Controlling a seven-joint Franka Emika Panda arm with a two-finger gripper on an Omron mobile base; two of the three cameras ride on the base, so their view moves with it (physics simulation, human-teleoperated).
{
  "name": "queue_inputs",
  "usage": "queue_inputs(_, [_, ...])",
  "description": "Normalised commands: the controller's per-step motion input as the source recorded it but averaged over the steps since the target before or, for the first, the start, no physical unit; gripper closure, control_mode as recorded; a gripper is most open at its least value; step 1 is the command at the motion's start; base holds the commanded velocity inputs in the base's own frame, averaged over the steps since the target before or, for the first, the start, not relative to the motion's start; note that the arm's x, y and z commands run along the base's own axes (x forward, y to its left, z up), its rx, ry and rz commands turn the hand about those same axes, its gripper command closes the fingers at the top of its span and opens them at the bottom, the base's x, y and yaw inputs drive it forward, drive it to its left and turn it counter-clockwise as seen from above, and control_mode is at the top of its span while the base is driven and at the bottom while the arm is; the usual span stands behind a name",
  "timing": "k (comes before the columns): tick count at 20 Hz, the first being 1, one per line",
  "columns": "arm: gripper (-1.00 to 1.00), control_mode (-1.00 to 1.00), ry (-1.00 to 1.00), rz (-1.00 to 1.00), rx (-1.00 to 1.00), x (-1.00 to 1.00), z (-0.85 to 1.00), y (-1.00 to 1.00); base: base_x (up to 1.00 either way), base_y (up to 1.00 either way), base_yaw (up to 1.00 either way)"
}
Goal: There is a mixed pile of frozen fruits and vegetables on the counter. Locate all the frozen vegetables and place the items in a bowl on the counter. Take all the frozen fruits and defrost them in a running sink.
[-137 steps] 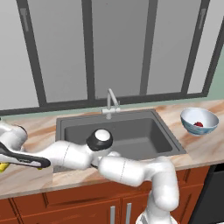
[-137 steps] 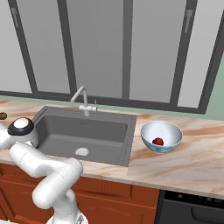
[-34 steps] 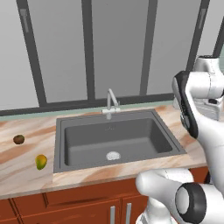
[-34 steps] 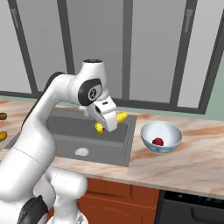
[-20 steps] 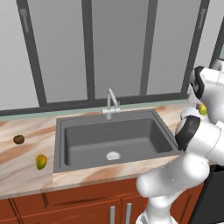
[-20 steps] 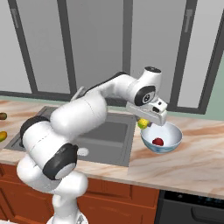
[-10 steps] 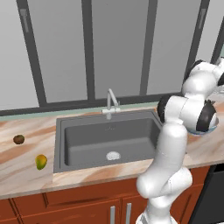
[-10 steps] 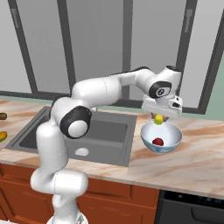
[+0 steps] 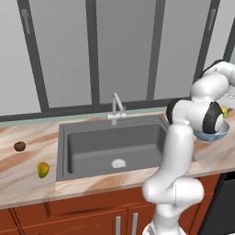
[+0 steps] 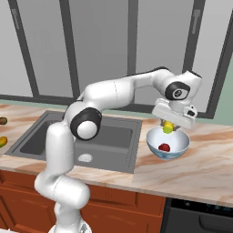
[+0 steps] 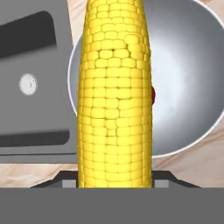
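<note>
The gripper (image 10: 168,124) is pinching the corn cob (image 11: 114,94) and hanging directly over the bowl (image 10: 177,148), which is sitting on the surface (image 10: 191,175) just right of the sink (image 10: 109,136). The red ball (image 10: 164,147) is lying inside the bowl (partly hidden behind the cob in the hand view). The yellow-green oval (image 9: 42,170) and brown ball (image 9: 19,146) are resting left of the sink.

The white arm reaches right across the sink (image 10: 77,134), its gripper (image 10: 170,124) holding the corn cob (image 10: 168,127) just above the bowl (image 10: 154,144) on the counter (image 10: 191,166). A red ball (image 10: 164,147) lies inside the bowl.
</note>
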Motion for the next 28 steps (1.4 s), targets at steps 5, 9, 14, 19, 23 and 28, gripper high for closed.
queue_inputs(5, [1.00,-1.00,0.03,0.04,-0.44,-0.11,-0.43,0.97,0.00,0.00,0.00])
queue_inputs(9, [1.00,-1.00,0.06,0.04,-0.25,0.09,-0.49,0.16,0.00,0.00,0.00])
queue_inputs(14, [1.00,-1.00,0.00,0.10,0.00,0.39,-0.12,-0.50,0.00,0.00,0.00])
queue_inputs(19, [1.00,-1.00,-0.02,0.02,0.25,0.41,0.17,-0.88,0.00,0.00,0.00])
queue_inputs(23, [1.00,-1.00,0.00,-0.02,0.01,-0.11,-0.11,0.02,0.00,0.00,0.00])
queue_inputs(28, [1.00,-1.00,0.00,-0.02,0.00,-0.02,-0.31,0.09,0.00,0.00,0.00])
